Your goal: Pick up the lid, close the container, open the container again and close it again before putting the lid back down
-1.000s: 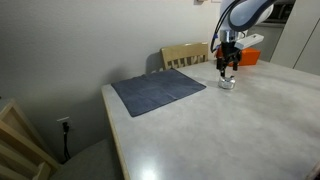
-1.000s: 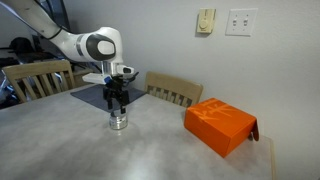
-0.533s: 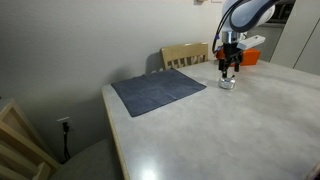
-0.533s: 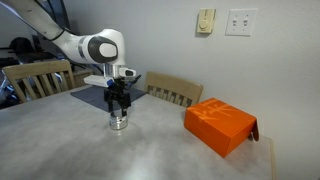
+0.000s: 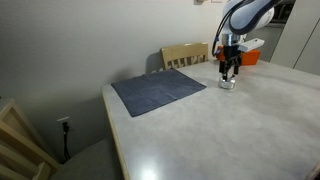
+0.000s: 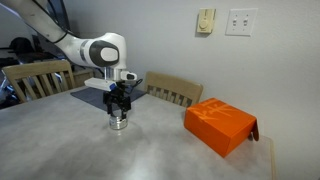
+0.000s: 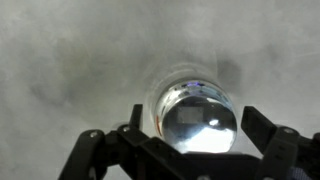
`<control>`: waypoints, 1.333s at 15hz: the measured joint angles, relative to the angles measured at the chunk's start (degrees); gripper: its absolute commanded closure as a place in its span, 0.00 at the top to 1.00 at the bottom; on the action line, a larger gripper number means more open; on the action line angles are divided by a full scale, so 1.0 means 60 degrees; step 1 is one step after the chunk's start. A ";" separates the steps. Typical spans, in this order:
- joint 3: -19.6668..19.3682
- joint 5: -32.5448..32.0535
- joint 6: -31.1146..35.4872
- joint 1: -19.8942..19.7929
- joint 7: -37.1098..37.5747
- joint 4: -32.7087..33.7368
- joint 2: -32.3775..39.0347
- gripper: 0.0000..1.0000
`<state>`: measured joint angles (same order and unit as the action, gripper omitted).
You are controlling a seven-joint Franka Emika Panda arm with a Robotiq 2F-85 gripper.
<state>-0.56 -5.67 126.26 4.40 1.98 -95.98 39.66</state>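
- Far left of an exterior view, you've got a wooden chair (image 6: 38, 78) behind the surface (image 6: 90, 150). The arm comes in from that side too.
- Next is the dark mat (image 6: 96, 97). Here it's only a sliver behind the arm, but from across the room you see the whole grey-blue rectangle (image 5: 158, 92) lying flat, well apart from the jar.
- Then your hand (image 6: 119, 108) points straight down right over the container (image 6: 119, 122), which stands upright on the bare surface, off the mat.
- Both exterior views show the jaws quite small, but the wrist view sorts it out. The fingers (image 7: 275, 150) are spread wide either side of the container (image 7: 197, 110) and grip nothing.
- That same view looks straight down on a shiny round top. I can't tell whether that's the lid sitting on it.
- Right of the jar there's a second chair (image 6: 170, 90) tucked in at the far edge.
- Furthest right is the orange box (image 6: 220, 125), well apart from the jar. From the other angle it sits just behind the hand (image 5: 248, 57), so it looks closer there.
- The wall plates (image 6: 205, 22) only show up in full in that one exterior view.
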 measured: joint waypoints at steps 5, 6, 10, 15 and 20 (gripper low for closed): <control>0.0021 0.0045 0.0044 -0.0034 -0.0206 0.0011 0.0018 1.00; 0.0023 0.0045 0.0077 -0.0036 -0.0242 0.0020 0.0019 1.00; 0.0040 0.0070 0.0232 -0.0057 -0.0463 0.0093 0.0023 1.00; 0.0092 0.0245 0.0257 -0.0145 -0.0842 0.0198 0.0071 0.63; 0.0296 0.0641 0.0157 -0.0424 -0.1297 0.0422 0.0257 0.44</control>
<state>1.21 -1.82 127.20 1.85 -5.80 -93.45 41.20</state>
